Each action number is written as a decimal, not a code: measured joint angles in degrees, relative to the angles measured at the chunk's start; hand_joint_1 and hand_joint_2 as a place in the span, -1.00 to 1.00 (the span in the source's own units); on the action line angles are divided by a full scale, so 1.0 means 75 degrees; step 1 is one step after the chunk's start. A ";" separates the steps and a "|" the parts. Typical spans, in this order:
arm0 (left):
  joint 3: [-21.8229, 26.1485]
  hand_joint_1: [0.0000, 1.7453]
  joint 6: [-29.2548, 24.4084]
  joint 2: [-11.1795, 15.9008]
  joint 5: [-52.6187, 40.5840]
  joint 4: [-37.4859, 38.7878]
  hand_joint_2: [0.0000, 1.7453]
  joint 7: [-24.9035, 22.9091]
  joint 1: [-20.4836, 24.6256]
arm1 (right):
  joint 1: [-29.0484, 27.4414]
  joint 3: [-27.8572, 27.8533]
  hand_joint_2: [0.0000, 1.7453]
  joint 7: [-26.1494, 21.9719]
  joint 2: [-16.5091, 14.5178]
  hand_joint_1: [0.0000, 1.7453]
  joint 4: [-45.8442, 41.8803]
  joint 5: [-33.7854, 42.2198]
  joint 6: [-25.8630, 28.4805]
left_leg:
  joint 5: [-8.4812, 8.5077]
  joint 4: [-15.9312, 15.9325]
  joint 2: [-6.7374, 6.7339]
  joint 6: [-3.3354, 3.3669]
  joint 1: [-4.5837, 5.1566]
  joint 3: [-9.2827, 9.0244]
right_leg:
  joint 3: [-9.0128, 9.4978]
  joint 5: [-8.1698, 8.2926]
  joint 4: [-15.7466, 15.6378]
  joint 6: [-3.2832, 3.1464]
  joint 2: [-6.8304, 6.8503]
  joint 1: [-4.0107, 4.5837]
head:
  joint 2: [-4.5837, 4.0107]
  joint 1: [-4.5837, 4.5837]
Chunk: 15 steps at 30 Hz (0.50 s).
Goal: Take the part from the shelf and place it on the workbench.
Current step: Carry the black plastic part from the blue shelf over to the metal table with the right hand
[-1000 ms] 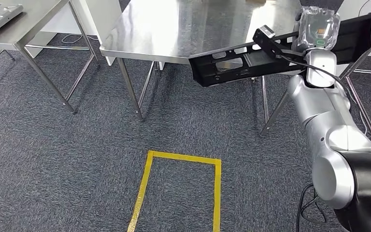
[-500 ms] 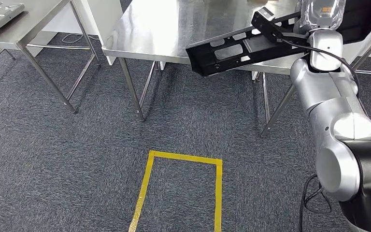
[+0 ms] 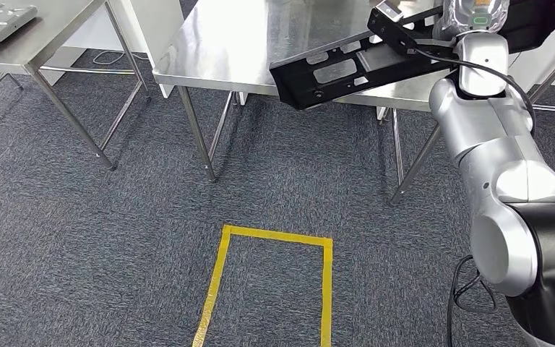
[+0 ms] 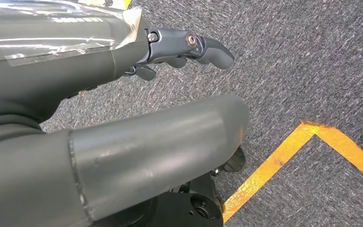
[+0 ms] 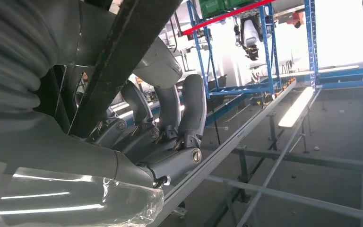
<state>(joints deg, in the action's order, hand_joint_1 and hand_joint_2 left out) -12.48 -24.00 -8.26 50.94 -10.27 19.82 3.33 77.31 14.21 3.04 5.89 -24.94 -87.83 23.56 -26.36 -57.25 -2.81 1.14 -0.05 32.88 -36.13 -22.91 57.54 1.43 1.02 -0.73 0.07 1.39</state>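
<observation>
Right hand (image 3: 475, 13) holds the black part (image 3: 347, 69) above the near edge of the steel workbench (image 3: 246, 43), fingers (image 5: 189, 109) curled tight around its edge, long end tilted down over the carpet. Left hand (image 4: 123, 66) hangs over the carpet beside yellow floor tape (image 4: 283, 161), holding nothing, fingers slightly curled and apart.

The head view is evenly and brightly lit from above; the steel workbench (image 3: 260, 43) carries a broad white glare, and soft shadows of its legs fall on the grey carpet (image 3: 115, 238). The picture is sharp. In the left wrist view the near arm cover is soft, while the yellow tape (image 4: 283, 161) is crisp. The right wrist view is backlit: bright windows wash out behind the blue racking (image 5: 264, 47), and the dark fingers (image 5: 189, 109) lie in shade.
</observation>
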 joint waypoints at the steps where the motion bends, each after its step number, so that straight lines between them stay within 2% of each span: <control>1: 0.0000 -1.00 0.0000 0.0000 0.0001 0.0000 -1.00 0.0000 0.0000 | 0.0001 0.0001 1.00 -0.0001 -0.0001 1.00 0.0001 0.0001 0.0000 | 0.0000 0.0000 0.0000 0.0000 0.0000 0.0000 | 0.0000 0.0000 0.0000 0.0000 0.0000 0.0000 | 0.0000 0.0000; 15: 0.0000 -1.00 0.0000 0.0000 0.0001 0.0000 -1.00 0.0003 -0.0001 | 0.0014 0.0007 1.00 -0.0001 -0.0010 1.00 0.0035 -0.0002 0.0000 | -0.0001 0.0000 0.0000 0.0000 0.0000 0.0001 | -0.0001 0.0000 0.0000 0.0000 0.0000 0.0000 | 0.0000 0.0001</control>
<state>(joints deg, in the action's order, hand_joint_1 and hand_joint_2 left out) -12.48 -24.00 -8.26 50.94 -10.27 19.85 3.32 77.42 14.26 3.04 5.81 -24.68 -87.84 23.56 -26.36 -57.25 -2.81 1.14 -0.05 32.89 -36.13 -22.91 57.53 1.43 1.02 -0.73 0.07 1.40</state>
